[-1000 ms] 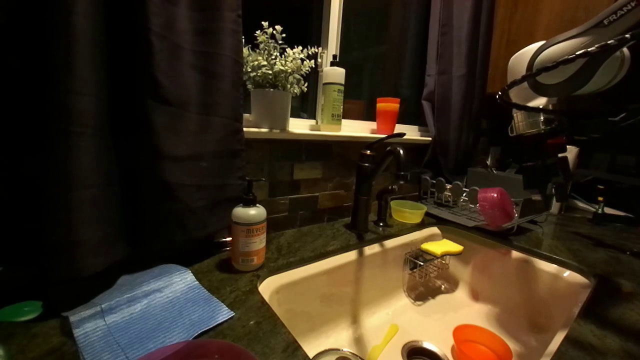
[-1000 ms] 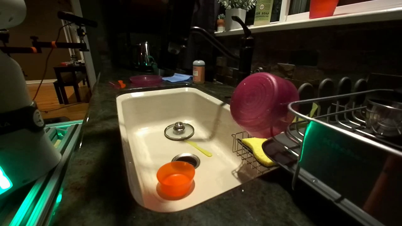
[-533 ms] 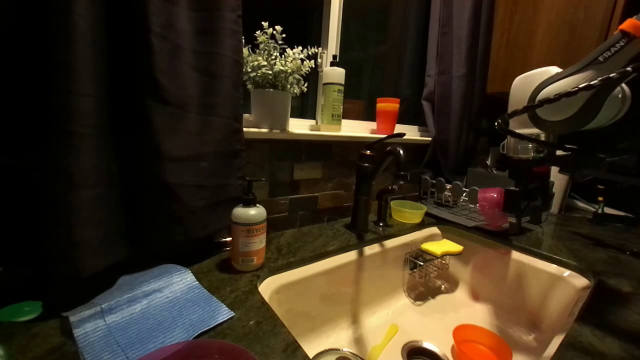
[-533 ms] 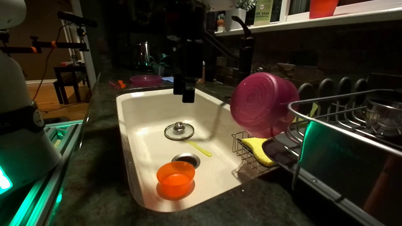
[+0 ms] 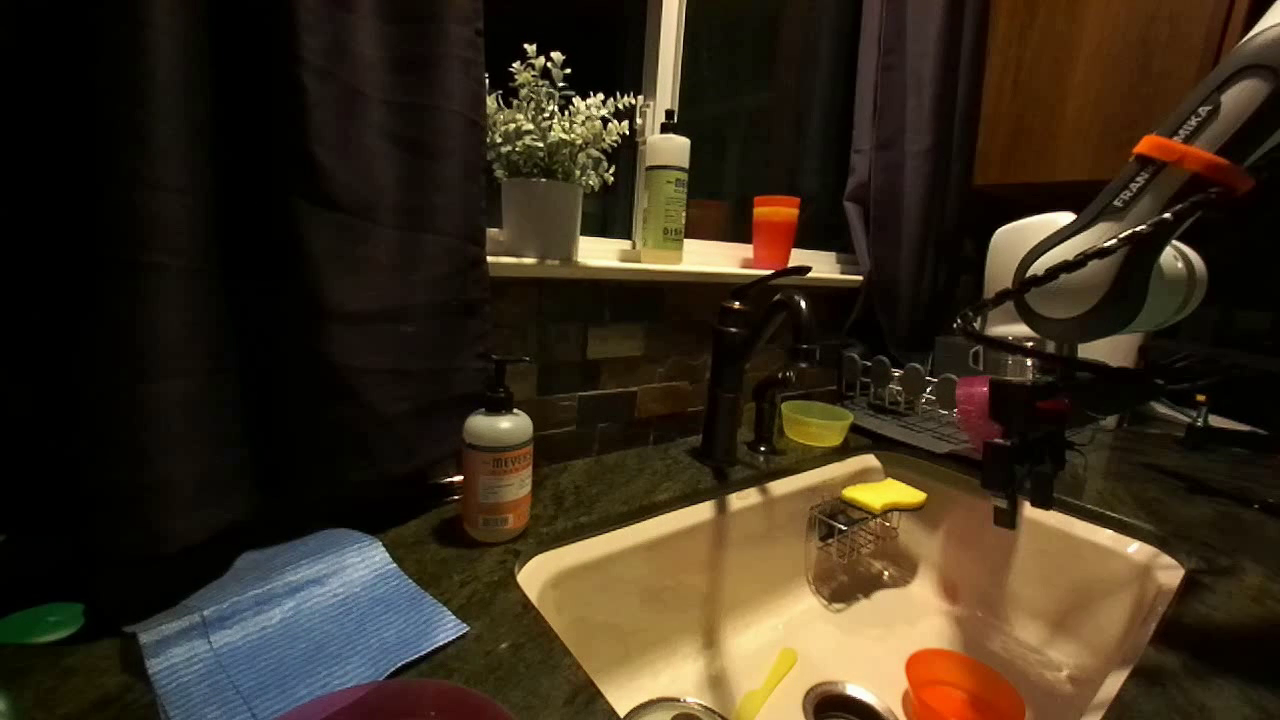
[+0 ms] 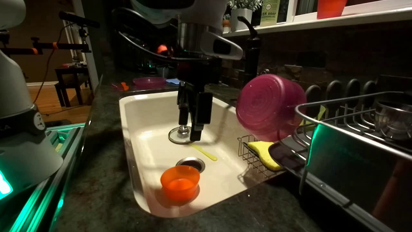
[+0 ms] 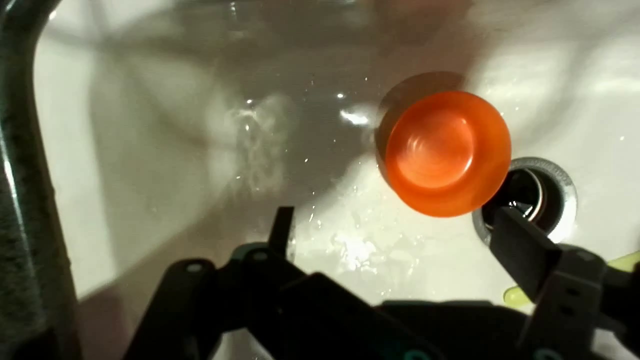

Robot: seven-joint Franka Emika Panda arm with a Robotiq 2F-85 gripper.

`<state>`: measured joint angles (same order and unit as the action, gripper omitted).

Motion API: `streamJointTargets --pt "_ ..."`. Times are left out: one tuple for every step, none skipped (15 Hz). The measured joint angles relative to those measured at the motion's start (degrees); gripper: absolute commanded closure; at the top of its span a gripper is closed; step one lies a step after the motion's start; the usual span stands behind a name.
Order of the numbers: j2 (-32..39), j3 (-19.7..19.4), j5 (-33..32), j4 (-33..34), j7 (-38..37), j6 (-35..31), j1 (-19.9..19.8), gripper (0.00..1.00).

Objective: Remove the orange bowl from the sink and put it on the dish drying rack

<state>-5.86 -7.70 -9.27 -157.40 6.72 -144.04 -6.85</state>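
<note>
A dark window [image 5: 765,100] looks over the worktop [image 5: 590,495], and into this the sink [image 6: 151,154] is let; the fingers [image 7: 525,255] hang above it, pointing down. The pose makes sense: the orange bowl [image 7: 447,152] stands mouth up on the sink's floor with walls all round, so from above looks the likeliest way in. The fingers are wide apart with nothing between them, I judge so that one can drop inside the rim and one outside; whether the gap would take the whole orange bowl, I cannot tell.

The orange bowl is below the fingers, not touching them. In the wrist view it lies ahead of their tips and nearer the finger that hides part of the drain [image 7: 562,200], so a shift that way seems due before going down. It stands just beside the drain on a wet-looking floor, where a loose pinch could send it sliding.

The rack [image 6: 351,158] is off to one side of the fingers, over the sink's edge and higher than the orange bowl, so the lift should come first. A pink bowl [image 6: 270,106] leans there on its side against the wires, presumably to drain; the orange bowl may want the same slant. On the rack side of the fingers the caddy [image 5: 850,540] hangs in the sink, holding the sponge [image 6: 264,156] up, probably to dry, and the way across should clear it.
</note>
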Motion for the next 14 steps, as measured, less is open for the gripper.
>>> streamJointTargets --pt "1.51 0.04 0.16 0.29 0.66 -0.01 0.12 0.00" --pt "2.57 0.08 0.22 0.64 1.02 -0.02 0.18 0.00" --pt "3.20 0.09 0.26 0.98 1.22 -0.02 0.19 0.00" --pt "3.47 0.09 0.28 1.21 1.30 -0.02 0.19 0.00" --pt "3.53 0.09 0.28 1.35 1.35 -0.02 0.19 0.00" --pt "3.53 0.11 0.20 1.39 1.34 -0.01 0.19 0.00" --pt "3.68 0.15 0.07 1.39 1.18 0.08 0.19 0.00" --pt "4.16 0.28 0.04 1.37 1.16 0.08 0.19 0.00" --pt "5.07 0.53 0.05 1.35 1.29 0.08 0.23 0.00" --pt "6.39 0.84 0.10 1.36 1.42 0.01 0.36 0.00" --pt "7.96 1.18 0.11 1.39 1.54 -0.49 0.52 0.00" --pt "9.68 1.55 0.11 1.40 1.66 -1.59 0.70 0.00" --pt "11.54 1.90 0.10 1.43 1.80 -3.28 0.91 0.00" --pt "13.41 2.20 0.10 1.50 2.01 -5.40 1.14 0.00"
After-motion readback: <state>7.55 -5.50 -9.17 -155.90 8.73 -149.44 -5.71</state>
